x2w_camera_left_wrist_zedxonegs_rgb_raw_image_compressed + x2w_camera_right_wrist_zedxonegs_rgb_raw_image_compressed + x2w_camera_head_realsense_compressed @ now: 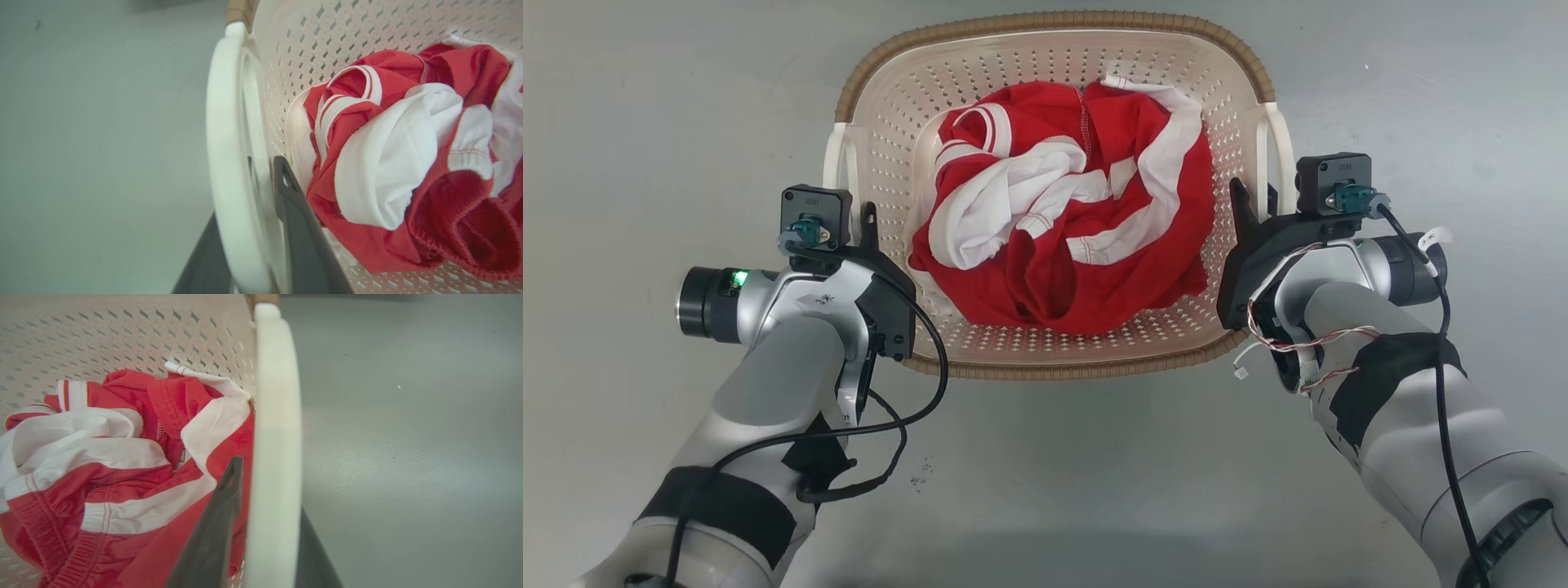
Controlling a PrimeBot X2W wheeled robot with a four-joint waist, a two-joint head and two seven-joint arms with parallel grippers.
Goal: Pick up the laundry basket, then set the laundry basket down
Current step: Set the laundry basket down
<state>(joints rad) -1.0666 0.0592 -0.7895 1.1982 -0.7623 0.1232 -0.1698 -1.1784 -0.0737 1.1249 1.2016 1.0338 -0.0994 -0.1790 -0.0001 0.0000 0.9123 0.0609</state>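
The laundry basket [1054, 20] is cream with small perforations and a brown woven-look rim, and lies in the upper middle of the head view over a grey floor. A crumpled red and white garment [1078, 220] fills its inside. My left gripper [849, 212] is shut on the basket's left white handle [833, 155], one finger inside the wall, one outside. My right gripper [1258, 196] grips the right white handle [1282, 139] the same way. The left wrist view shows that handle [222, 102] clamped in my left gripper [249, 179]. In the right wrist view the handle [276, 375] sits in my right gripper [269, 477]. Whether the basket touches the floor I cannot tell.
Bare grey floor [645, 122] surrounds the basket on all sides. My two silver forearms with black cables come up from the lower corners of the head view. The garment [388, 163] lies close to the inner fingers of both grippers.
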